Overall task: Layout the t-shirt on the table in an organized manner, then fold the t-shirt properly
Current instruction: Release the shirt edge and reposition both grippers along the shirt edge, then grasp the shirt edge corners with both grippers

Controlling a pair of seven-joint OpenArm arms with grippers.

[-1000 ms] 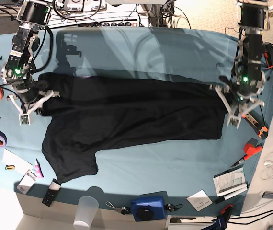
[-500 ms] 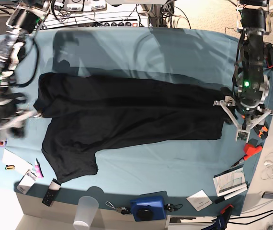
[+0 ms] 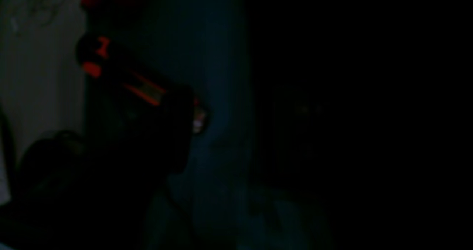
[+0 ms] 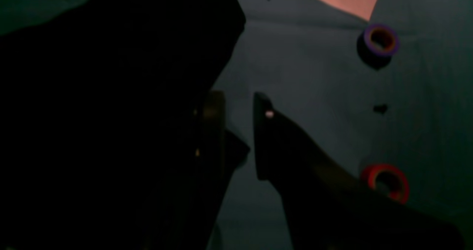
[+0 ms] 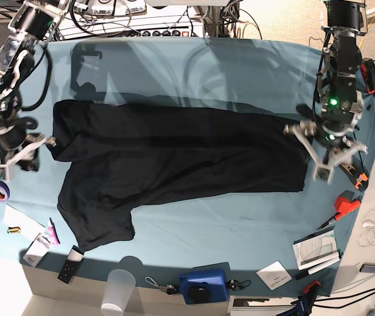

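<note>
The worktop [image 5: 194,66] is carrying the t-shirt [image 5: 174,158] stretched across its middle, running almost from one side edge to the other. One loose flap is still trailing toward the far edge on my right arm's side.

A second ago both hands were at the shirt's ends. Now the left hand [image 5: 324,153] is hanging released, jaws spread, just off the cloth. The right hand [image 5: 18,158] is also standing released beside the shirt, bare teal showing between its fingers [image 4: 214,109].

I'm judging the stretch done, with that flap needing straightening before folding.
</note>
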